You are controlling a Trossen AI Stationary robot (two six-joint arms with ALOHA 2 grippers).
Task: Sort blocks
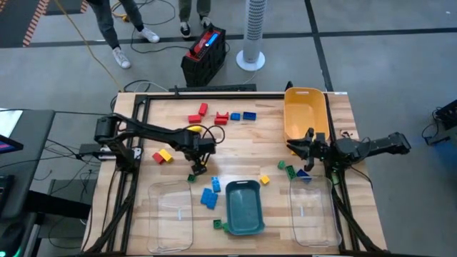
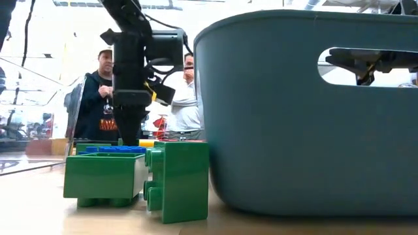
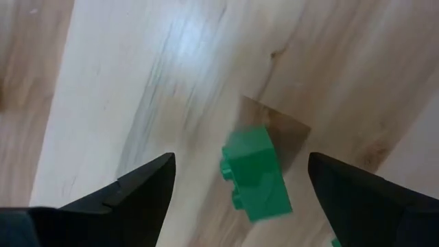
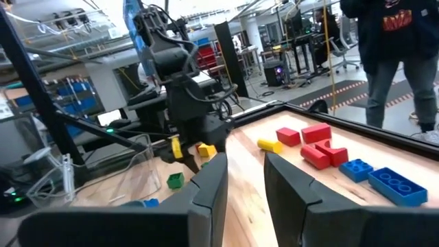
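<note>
green plastic sits between our left gripper [image 1: 196, 173] fingers: one small green block [image 3: 256, 173] lies on the wood counter [image 1: 235, 150], the jaws spread wide on either side of it and touching nothing. in the high view that gripper hangs over the counter's middle-left, just above the same green block [image 1: 191, 177]. close by are three blue blocks [image 1: 211, 194] lying together, then the teal bin [image 1: 244, 208], which stands just beside them and crowds the space on that side. a clear bin [image 1: 171, 214] lies at the near-left of the counter. a red and a yellow block [image 1: 162, 155] lie beside the left arm, and more red and blue blocks [image 1: 223, 116] are strung along the far edge.

our right gripper [image 1: 305, 148] reaches in from the right side, its fingers [image 4: 289, 186] parted by a narrow gap with nothing held between them. it hovers near the yellow bin [image 1: 305, 113], with a green block [image 1: 290, 171], a blue block [image 1: 303, 173] and a yellow block [image 1: 264, 180] lying near it on the counter, and a second clear bin [image 1: 314, 212] beyond those.

in the low view a pair of green blocks [image 2: 140, 177] stands touching the teal bin's wall. two people [image 2: 104, 98] stand behind the counter.
</note>
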